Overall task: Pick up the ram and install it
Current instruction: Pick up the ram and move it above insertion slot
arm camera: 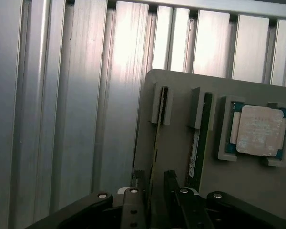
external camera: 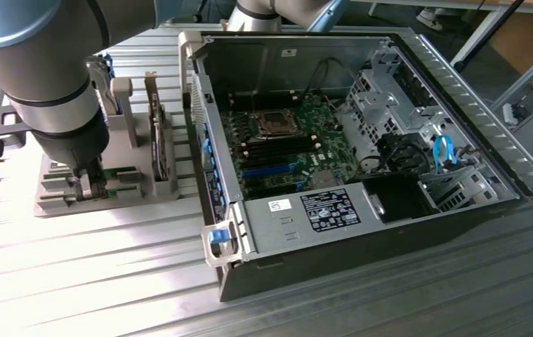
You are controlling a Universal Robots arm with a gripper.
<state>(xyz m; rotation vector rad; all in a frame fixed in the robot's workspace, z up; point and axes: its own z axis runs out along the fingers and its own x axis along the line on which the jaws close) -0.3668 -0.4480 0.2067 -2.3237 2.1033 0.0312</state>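
A: Any txt legible?
B: No. PSU (external camera: 296,223) has a black label (external camera: 330,209) & a white sticker (external camera: 280,205), print too small to read. CPU (arm camera: 260,130) top: nothing legible either.

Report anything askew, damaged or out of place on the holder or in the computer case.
Nothing stands out. The ram and the second stick stand on edge in slots of the holder, the processor sits flat in its recess, and the open tool straddles the ram. The computer case looks orderly.

Fingers (arm camera: 170,182) spread astride ram (arm camera: 157,143), processor chip (arm camera: 258,130) nearby
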